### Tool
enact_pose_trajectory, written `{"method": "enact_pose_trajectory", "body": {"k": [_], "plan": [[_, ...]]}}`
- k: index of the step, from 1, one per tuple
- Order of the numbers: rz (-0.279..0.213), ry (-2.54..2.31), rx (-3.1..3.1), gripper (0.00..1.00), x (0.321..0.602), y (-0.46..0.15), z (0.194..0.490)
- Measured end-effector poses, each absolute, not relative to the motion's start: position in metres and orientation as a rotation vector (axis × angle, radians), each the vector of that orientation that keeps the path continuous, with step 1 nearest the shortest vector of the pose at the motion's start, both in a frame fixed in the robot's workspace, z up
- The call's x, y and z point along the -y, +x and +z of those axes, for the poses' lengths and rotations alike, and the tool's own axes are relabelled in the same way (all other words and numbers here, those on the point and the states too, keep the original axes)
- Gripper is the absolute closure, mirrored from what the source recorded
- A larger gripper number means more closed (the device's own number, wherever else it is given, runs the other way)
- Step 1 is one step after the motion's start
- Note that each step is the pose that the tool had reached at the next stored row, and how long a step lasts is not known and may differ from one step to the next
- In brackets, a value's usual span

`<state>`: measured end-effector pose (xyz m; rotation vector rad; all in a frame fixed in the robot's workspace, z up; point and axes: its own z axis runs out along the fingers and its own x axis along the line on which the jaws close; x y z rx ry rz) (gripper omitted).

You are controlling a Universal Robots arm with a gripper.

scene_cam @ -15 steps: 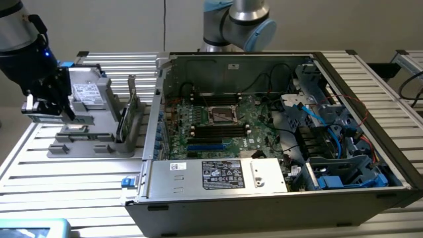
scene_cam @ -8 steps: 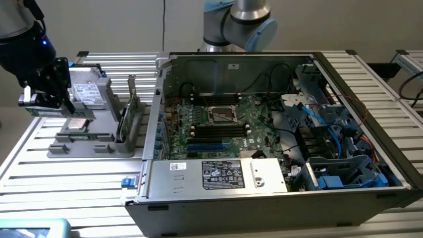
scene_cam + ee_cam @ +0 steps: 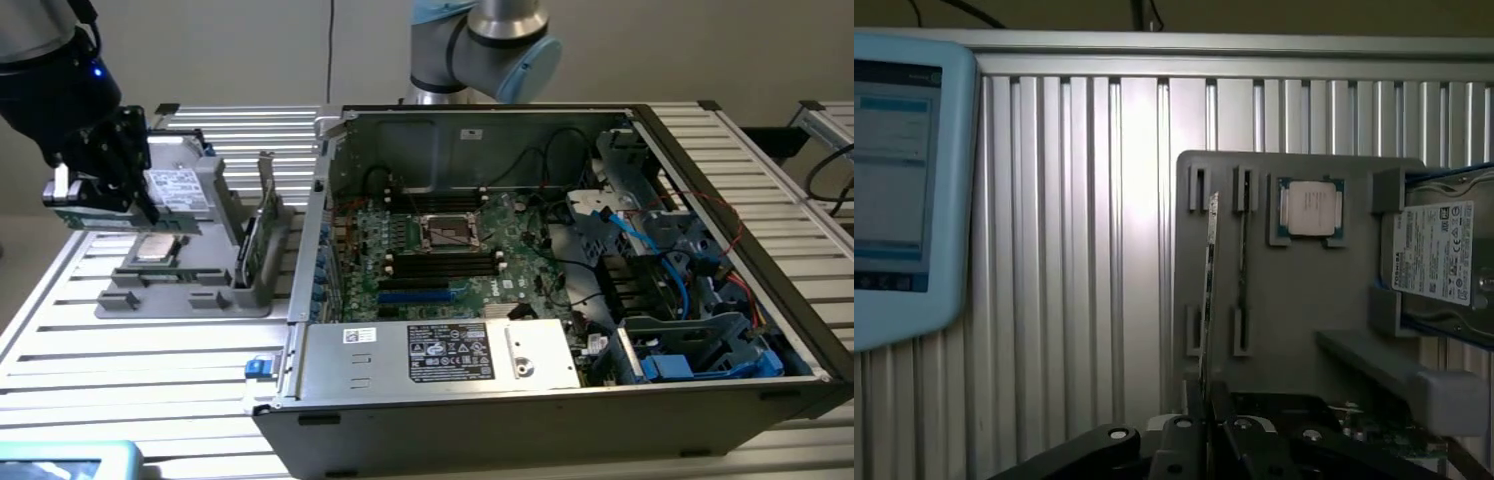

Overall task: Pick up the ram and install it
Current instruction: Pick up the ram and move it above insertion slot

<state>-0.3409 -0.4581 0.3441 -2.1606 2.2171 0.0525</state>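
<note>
Clenching the ram [image 3: 1208, 280] edgewise between the jaws, above the gray tray [image 3: 1304, 310].

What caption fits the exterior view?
Gripper holding the ram over the gray parts tray, beside the open computer case.

A worktop [image 3: 147, 375] carries a parts tray [image 3: 174, 303] on the exterior view's left and a computer case [image 3: 534, 430] just beside it on the right, a motherboard [image 3: 534, 230] lying inside. On the tray, a hard drive [image 3: 171, 188] sits behind a processor [image 3: 151, 250]; an expansion card [image 3: 267, 220] stands upright along its right side. The ram [image 3: 1208, 270] is between the fingers [image 3: 1254, 445], above the tray. A tablet [image 3: 60, 462] lies front left.
</note>
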Motion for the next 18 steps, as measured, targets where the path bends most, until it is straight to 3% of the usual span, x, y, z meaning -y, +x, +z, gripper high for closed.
{"method": "enact_pose_trajectory", "body": {"k": [18], "plan": [[0.058,-2.161,-2.211,0.86,0.469,-0.3,0.382]]}}
